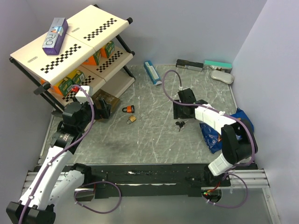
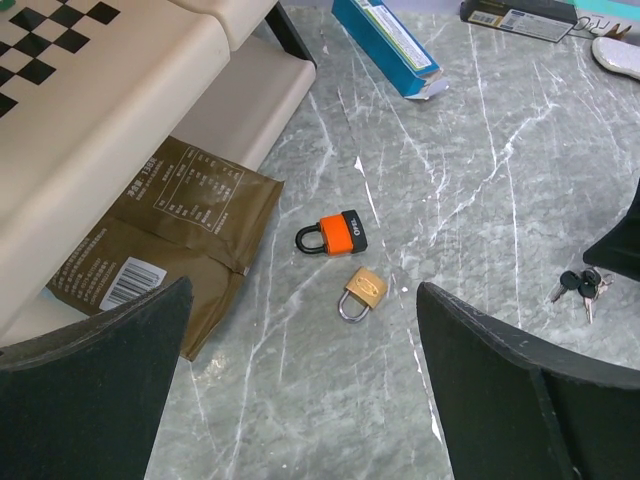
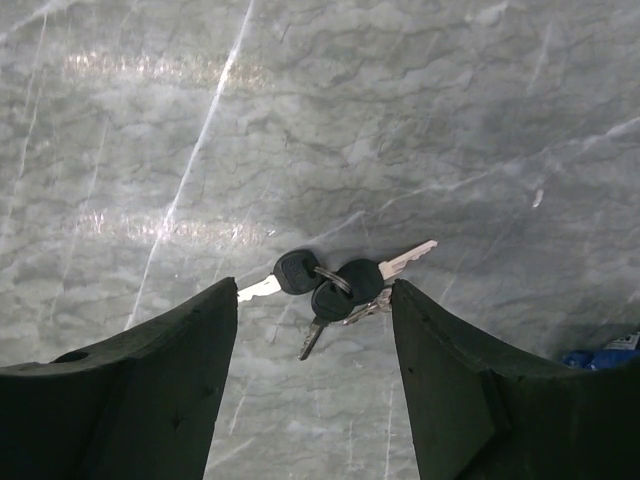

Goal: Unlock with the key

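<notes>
The key [image 3: 335,283] is a small ring of black-headed keys lying flat on the marble table; it also shows in the top view [image 1: 180,124] and the left wrist view [image 2: 581,286]. My right gripper [image 3: 315,295] is open, just above the key, with one finger on each side of it. An orange-bodied padlock [image 2: 336,233] and a small brass padlock [image 2: 362,293] lie side by side mid-table, also in the top view [image 1: 128,109] [image 1: 132,119]. My left gripper [image 2: 300,300] is open and empty, hovering above the table short of the padlocks.
A cream checkered shelf rack [image 1: 74,42] stands at the back left with a brown packet [image 2: 160,240] under it. A blue box [image 1: 152,72] and small items lie along the back wall. A blue bag [image 1: 219,133] sits by the right arm.
</notes>
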### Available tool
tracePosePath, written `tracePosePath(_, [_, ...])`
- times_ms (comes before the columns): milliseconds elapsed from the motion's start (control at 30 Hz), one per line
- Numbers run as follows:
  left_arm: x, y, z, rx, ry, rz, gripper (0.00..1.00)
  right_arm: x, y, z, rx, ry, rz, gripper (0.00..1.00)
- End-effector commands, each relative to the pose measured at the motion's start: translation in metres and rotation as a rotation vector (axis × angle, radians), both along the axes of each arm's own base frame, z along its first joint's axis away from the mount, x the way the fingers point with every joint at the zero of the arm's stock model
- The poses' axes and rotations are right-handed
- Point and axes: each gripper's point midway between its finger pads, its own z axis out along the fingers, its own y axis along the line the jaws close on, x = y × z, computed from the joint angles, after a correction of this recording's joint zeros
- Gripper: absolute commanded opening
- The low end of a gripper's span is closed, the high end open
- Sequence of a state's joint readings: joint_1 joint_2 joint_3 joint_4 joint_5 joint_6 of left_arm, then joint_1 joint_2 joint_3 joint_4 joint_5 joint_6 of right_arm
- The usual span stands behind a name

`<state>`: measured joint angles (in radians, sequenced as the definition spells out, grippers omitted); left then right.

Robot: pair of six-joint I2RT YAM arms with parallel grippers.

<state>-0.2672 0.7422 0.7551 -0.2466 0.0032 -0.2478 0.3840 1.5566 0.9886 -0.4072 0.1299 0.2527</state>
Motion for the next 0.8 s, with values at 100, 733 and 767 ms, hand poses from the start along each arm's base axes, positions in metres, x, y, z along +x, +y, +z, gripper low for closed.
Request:
tracePosePath(100, [0.0,0.0,0.011,0.012,-0.056,-0.013,0.99,-0.004,0.003,-0.006,0.027,0.059,0.038,0.69])
tracePosePath(733, [0.001,-0.004,0.006,0.01,-0.043,-0.031,0.99,0.001,-0.007,-0.029,-0.011,0.096,-0.008,0.59])
tracePosePath(767, [0.001,-0.004,0.006,0.011,-0.044,-0.031,0.99,0.002,-0.006,-0.028,-0.013,0.096,-0.006,0.58])
